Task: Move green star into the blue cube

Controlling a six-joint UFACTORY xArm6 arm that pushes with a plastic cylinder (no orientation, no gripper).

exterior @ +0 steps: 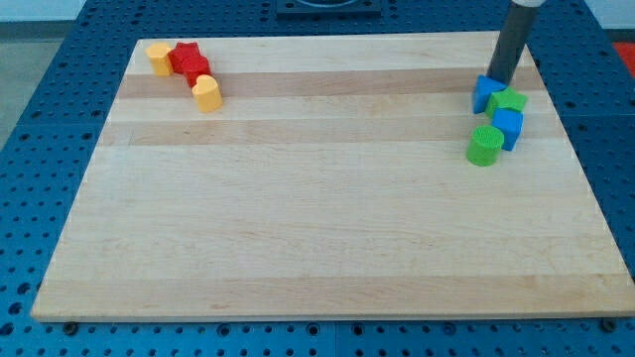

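Note:
The green star point(510, 101) lies near the board's right edge, touching the blue cube point(508, 127) just below it. A blue triangular block point(485, 93) sits against the star's left side. A green cylinder point(485, 146) rests at the cube's lower left. My tip point(500, 81) stands right above the star and the blue triangular block, at their upper edges, close to or touching them.
At the view's top left, a yellow cylinder point(159, 58), a red block point(186, 58), a second red block point(197, 71) and a yellow block point(207, 93) form a diagonal cluster. The wooden board point(317, 228) lies on a blue perforated table.

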